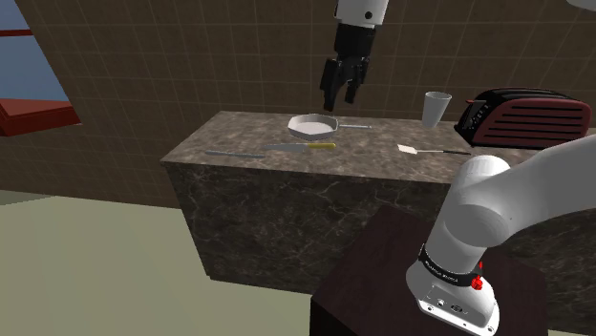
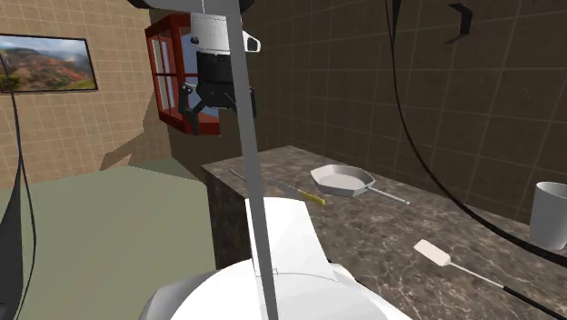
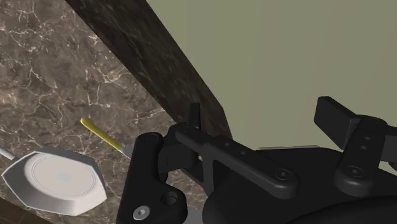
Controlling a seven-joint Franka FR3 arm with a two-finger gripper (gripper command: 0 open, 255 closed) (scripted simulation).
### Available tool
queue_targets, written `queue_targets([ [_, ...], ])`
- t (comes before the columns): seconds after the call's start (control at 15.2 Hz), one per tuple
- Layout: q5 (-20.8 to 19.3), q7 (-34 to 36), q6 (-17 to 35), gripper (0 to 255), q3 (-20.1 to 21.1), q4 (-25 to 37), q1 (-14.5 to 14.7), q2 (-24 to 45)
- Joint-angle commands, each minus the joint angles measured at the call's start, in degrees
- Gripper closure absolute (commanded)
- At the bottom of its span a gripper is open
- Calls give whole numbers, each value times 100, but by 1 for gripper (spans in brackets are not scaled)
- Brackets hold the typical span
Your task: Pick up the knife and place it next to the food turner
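Observation:
The knife [image 1: 304, 145], with a thin blade and a yellow handle, lies flat on the dark marble counter [image 1: 363, 162], just in front of a white pan. It shows again as the knife [image 2: 304, 193] and the knife [image 3: 103, 133]. The food turner [image 1: 427, 151], a white blade on a dark thin handle, lies farther toward the shoulder view's right, seen also as the food turner [image 2: 434, 254]. My gripper [image 1: 341, 97] hangs open well above the pan and knife with nothing between its fingers. It appears too as the gripper [image 2: 218, 111] and the gripper [image 3: 261, 127].
A white pan [image 1: 313, 125] with a long handle sits behind the knife. A thin long utensil [image 1: 234, 153] lies near the counter's left end. A grey cup [image 1: 436, 107] and a dark red toaster [image 1: 521, 116] stand at the back right. The counter's front edge drops to a greenish floor.

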Motion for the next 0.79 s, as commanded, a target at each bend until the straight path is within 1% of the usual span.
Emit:
queue_targets([
  [0.0, 0, 0, 0, 0, 0, 0, 0, 0],
  [0.4, -349, -984, 732, 0, -502, -206, -33, 713],
  [0.73, -566, -1765, 1332, 0, -893, -144, -48, 1507],
])
